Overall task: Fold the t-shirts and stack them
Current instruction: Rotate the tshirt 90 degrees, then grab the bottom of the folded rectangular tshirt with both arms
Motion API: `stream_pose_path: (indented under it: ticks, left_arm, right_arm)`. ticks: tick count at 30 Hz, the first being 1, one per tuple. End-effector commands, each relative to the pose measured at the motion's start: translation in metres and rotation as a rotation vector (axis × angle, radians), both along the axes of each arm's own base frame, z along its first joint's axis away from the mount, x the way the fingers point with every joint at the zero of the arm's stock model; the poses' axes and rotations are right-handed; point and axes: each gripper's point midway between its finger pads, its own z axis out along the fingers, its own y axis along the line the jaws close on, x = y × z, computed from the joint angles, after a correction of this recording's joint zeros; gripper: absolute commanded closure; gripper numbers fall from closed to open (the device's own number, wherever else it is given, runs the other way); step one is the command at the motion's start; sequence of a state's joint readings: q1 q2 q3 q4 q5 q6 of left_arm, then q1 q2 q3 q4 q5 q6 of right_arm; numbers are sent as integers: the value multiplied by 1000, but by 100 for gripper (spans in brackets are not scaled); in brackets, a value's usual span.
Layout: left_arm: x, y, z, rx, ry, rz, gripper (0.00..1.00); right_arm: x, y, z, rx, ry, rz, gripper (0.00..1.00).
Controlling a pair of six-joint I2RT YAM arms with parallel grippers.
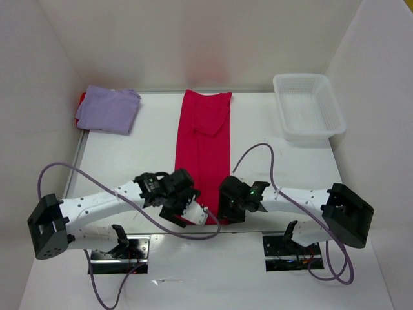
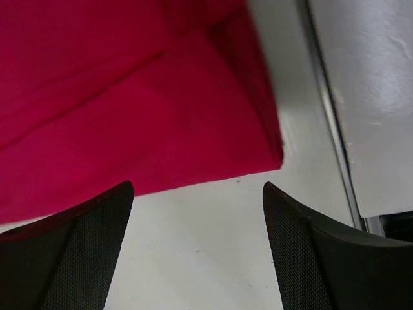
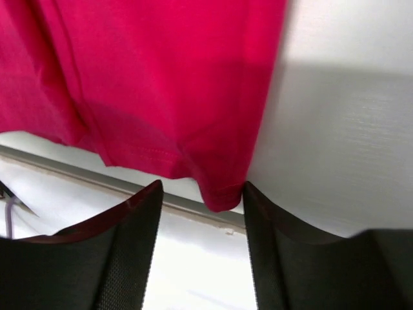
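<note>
A pinkish crimson t-shirt (image 1: pixel 204 148) lies folded into a long narrow strip down the middle of the table. Both grippers are at its near end. My left gripper (image 1: pixel 201 216) (image 2: pixel 198 187) is open over bare table, just short of the crimson t-shirt's edge (image 2: pixel 129 116). My right gripper (image 1: pixel 226 208) (image 3: pixel 202 184) is open too; a hemmed corner of the crimson t-shirt (image 3: pixel 222 194) hangs between its tips and touches the right finger. A folded lavender t-shirt (image 1: pixel 106 110) lies at the far left, with a sliver of bright red t-shirt (image 1: pixel 82 98) showing under it.
A white plastic bin (image 1: pixel 308 106) stands at the far right of the table. The table's metal front edge (image 3: pixel 97 177) runs just under the right gripper. White walls close in the table on three sides.
</note>
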State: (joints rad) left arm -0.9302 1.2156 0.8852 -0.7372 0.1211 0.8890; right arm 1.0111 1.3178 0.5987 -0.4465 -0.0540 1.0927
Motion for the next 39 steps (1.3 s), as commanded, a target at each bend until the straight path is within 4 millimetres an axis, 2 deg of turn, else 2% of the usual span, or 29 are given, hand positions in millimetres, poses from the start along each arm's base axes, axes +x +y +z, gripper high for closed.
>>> stream_pose_path:
  ticks: [1, 3, 5, 6, 7, 9, 11, 14, 16, 17, 19, 21, 23, 28, 31, 35, 37, 39]
  left_arm:
    - [-16, 3, -19, 105, -25, -139, 12]
    - [-28, 4, -36, 163, -8, -229, 16]
    - [-32, 18, -52, 233, -17, -314, 18]
    - [-34, 29, -66, 261, -26, -334, 20]
    - [-34, 33, -68, 266, -45, -347, 20]
    - [-27, 25, -59, 201, -117, -356, 20]
    - [-30, 23, -55, 171, -133, -395, 20]
    - [-39, 36, -62, 220, -93, -449, 21]
    - [-38, 30, -63, 193, -105, -449, 25]
    - [-34, 20, -61, 152, -126, -449, 32]
    - [-37, 11, -60, 121, -112, -460, 38]
    - [-37, 12, -69, 148, -87, -463, 43]
    - [-41, 18, -82, 190, -54, -478, 43]
    - [-42, 18, -83, 203, -64, -560, 40]
    - [-44, 27, -89, 242, -49, -582, 40]
    - [-43, 14, -86, 205, -48, -588, 50]
    - [-42, 8, -87, 195, -43, -591, 62]
    - [-39, -1, -86, 168, -46, -571, 80]
  right_arm:
    - [9, 0, 17, 1, -39, 67, 40]
    - [11, -7, 15, 4, -32, 55, 40]
    - [8, -11, 14, 20, -26, 52, 39]
    - [9, -8, 21, 43, -36, 38, 39]
    - [7, -10, 20, 46, -33, 30, 39]
    - [11, -9, 25, 77, -40, -8, 39]
    - [14, -4, 35, 126, -47, -23, 39]
    - [19, -7, 37, 142, -54, -56, 39]
    - [18, -9, 34, 141, -40, -59, 39]
    - [17, -9, 32, 133, -35, -60, 39]
    - [16, -9, 30, 129, -26, -48, 39]
    - [12, -13, 22, 92, -3, -41, 39]
    - [12, -14, 19, 83, 5, -41, 37]
    - [10, -18, 10, 53, 28, -29, 37]
    - [10, -18, 8, 45, 35, -30, 37]
    - [9, -19, 7, 55, 32, -39, 37]
    - [9, -19, 2, 44, 41, -40, 37]
    - [6, -20, -2, 33, 61, -37, 37]
